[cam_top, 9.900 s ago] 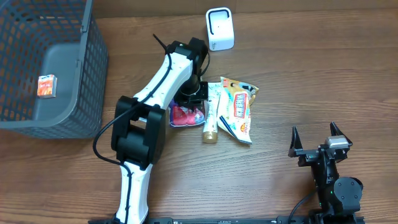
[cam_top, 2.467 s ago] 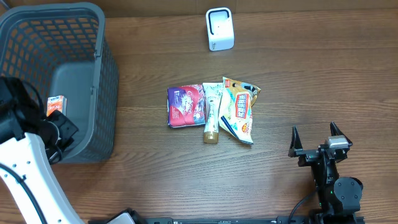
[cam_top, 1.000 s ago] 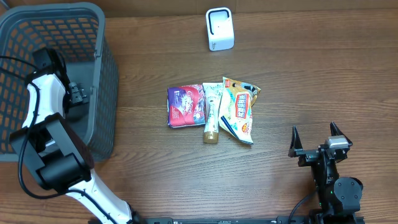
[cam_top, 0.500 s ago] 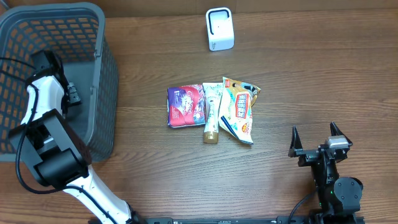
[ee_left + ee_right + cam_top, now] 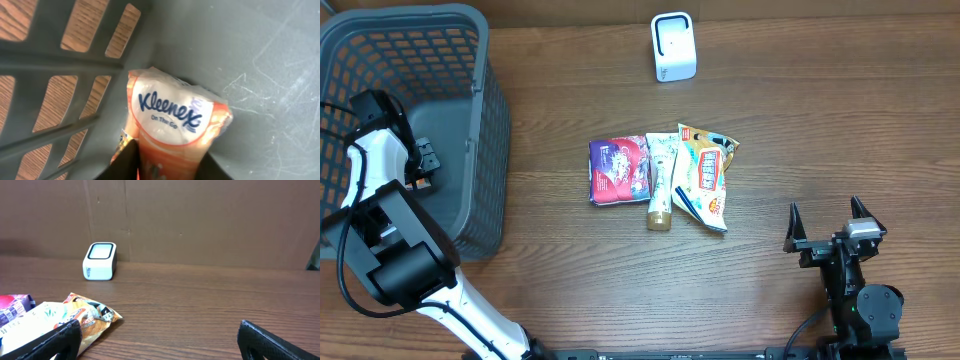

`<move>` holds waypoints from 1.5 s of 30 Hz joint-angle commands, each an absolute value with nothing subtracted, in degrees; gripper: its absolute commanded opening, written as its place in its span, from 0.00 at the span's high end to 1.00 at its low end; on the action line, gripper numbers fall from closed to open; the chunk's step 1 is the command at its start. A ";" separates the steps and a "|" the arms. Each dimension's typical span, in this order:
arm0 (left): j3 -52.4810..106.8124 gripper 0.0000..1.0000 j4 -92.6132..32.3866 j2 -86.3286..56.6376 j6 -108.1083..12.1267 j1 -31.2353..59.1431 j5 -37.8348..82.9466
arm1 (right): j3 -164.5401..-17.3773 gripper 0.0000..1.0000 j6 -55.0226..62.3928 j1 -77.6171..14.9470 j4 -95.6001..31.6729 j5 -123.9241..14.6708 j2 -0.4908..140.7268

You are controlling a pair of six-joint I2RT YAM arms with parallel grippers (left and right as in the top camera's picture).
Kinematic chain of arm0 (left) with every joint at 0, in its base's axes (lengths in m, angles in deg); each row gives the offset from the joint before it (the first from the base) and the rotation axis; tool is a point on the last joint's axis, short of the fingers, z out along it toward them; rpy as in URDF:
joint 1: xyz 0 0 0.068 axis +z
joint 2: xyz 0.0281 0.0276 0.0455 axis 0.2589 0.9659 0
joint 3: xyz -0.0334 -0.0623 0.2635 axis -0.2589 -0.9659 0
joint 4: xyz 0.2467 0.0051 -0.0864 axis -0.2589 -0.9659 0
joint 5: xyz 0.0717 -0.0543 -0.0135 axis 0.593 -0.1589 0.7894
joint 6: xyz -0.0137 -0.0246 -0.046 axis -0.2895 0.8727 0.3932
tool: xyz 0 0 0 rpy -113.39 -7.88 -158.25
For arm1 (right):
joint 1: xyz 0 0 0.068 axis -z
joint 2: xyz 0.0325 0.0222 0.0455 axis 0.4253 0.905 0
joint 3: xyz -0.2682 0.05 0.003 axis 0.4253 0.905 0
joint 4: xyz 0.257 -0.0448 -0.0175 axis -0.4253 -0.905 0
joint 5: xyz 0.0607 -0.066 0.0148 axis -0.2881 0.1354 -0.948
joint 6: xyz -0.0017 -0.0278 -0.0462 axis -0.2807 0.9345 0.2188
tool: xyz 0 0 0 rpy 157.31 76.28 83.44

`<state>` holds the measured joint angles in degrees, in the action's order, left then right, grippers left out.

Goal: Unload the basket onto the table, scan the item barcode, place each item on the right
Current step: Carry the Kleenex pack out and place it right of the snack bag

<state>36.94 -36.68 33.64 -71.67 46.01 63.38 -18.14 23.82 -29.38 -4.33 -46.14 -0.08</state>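
Kleenex tissue pack (image 5: pixel 175 125) lies on the floor of the grey basket (image 5: pixel 480 120), against its slatted wall, at the table's rear left corner. Left gripper (image 5: pixel 167 165) has its fingers closed on the pack's lower end, one on each side. Right gripper (image 5: pixel 828 222) stands wide open and holds nothing, near the front right edge. White scanner (image 5: pixel 673 46) sits at the rear edge.

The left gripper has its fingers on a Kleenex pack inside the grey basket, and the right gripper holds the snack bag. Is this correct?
Not quite. The overhead view shows the right gripper open and holding nothing; the snack bag lies on the table, apart from it. The left gripper does have its fingers on the Kleenex pack inside the grey basket.
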 commanded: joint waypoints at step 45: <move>59.51 0.96 -54.23 30.89 -45.51 -23.08 25.00 | -17.53 0.00 24.03 -29.27 -3.93 -45.79 -0.49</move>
<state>59.97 -55.67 24.05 -50.30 -17.97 22.60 -18.14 23.79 -29.38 -4.33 -46.14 -0.08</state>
